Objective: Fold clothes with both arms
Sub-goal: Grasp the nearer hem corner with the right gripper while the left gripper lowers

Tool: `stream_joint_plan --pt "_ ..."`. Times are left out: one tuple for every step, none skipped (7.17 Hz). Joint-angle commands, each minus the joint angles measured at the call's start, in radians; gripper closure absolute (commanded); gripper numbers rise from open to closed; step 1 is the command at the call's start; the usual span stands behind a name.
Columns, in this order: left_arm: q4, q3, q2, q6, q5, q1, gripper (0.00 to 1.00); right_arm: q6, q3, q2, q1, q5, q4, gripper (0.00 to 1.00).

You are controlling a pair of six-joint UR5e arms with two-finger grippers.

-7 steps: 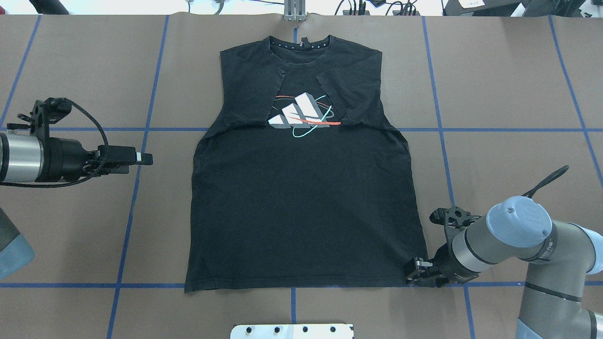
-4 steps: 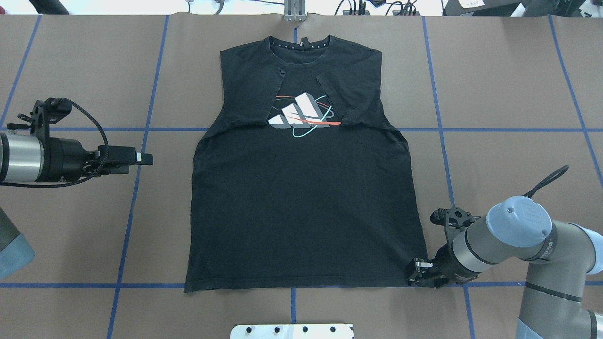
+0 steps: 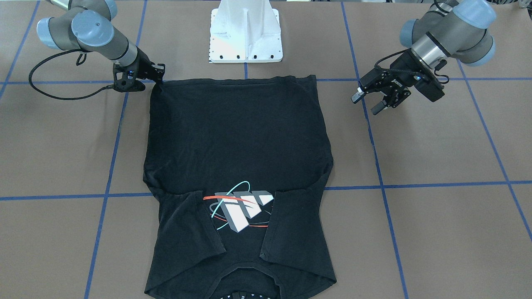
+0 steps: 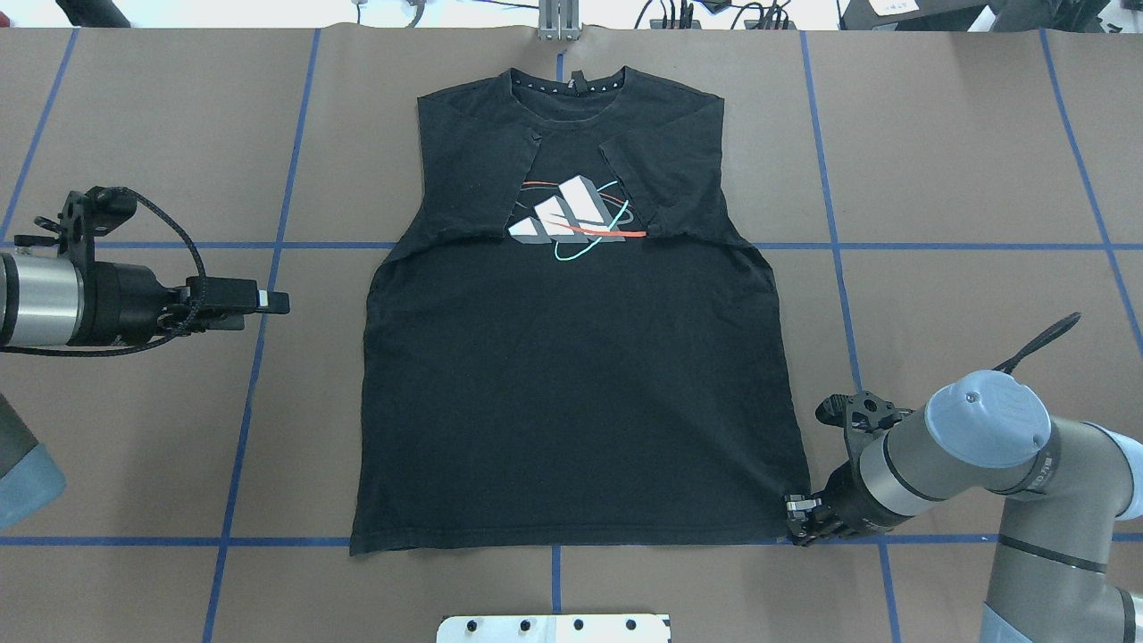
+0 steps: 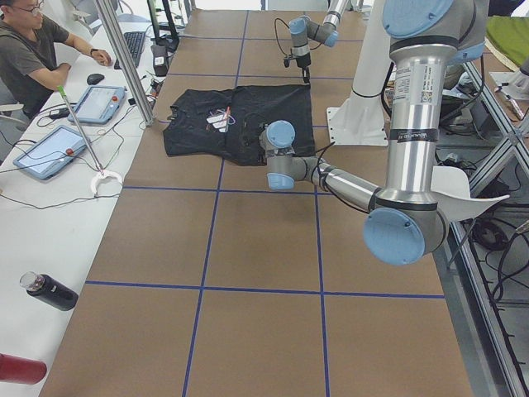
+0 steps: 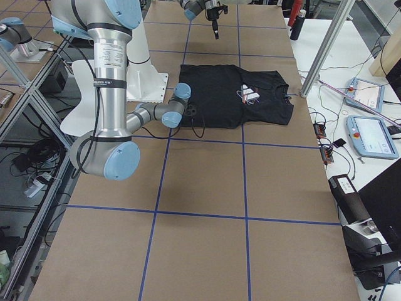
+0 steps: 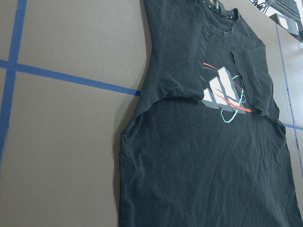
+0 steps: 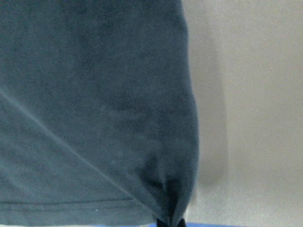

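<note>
The black T-shirt [image 4: 571, 384] lies flat on the brown table with its print [image 4: 571, 219] facing up and both sleeves folded in over the chest. Its collar points away from the robot. My right gripper [image 4: 797, 522] is down at the near right hem corner, shut on the cloth. The right wrist view shows that corner [image 8: 170, 215] pinched to a point. In the front-facing view this gripper [image 3: 159, 75] touches the shirt's [image 3: 237, 133] top left corner. My left gripper [image 4: 279, 302] hovers left of the shirt, well apart from it, with fingers [image 3: 376, 109] spread and nothing held.
The white pedestal base [image 3: 245, 31] stands just behind the shirt's hem. Blue tape lines [image 4: 268, 244] cross the table. A metal bracket [image 4: 558, 22] sits at the far edge. A person [image 5: 33, 50] sits at a side bench with tablets [image 5: 45, 153].
The right gripper's fingers have drawn together on the hem corner and its wrist has stayed in place. The left arm and the shirt have stayed still.
</note>
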Motion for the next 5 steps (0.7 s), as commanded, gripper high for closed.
stream_joint_plan --pt "0.000 -0.002 0.000 -0.001 0.000 0.002 0.00 0.000 0.019 -0.001 0.008 0.002 0.001 1.00" --pt "0.000 -0.010 0.000 -0.009 0.000 0.006 0.00 0.000 0.050 -0.009 0.030 0.008 0.001 1.00" --pt "0.000 -0.016 0.005 -0.044 0.002 0.050 0.00 0.070 0.081 -0.023 0.036 0.009 0.004 1.00" --pt "-0.002 -0.030 0.026 -0.110 0.023 0.127 0.00 0.093 0.095 -0.018 0.041 0.026 0.010 1.00" --pt "0.000 -0.066 0.058 -0.168 0.091 0.237 0.00 0.095 0.098 -0.014 0.063 0.073 0.012 1.00"
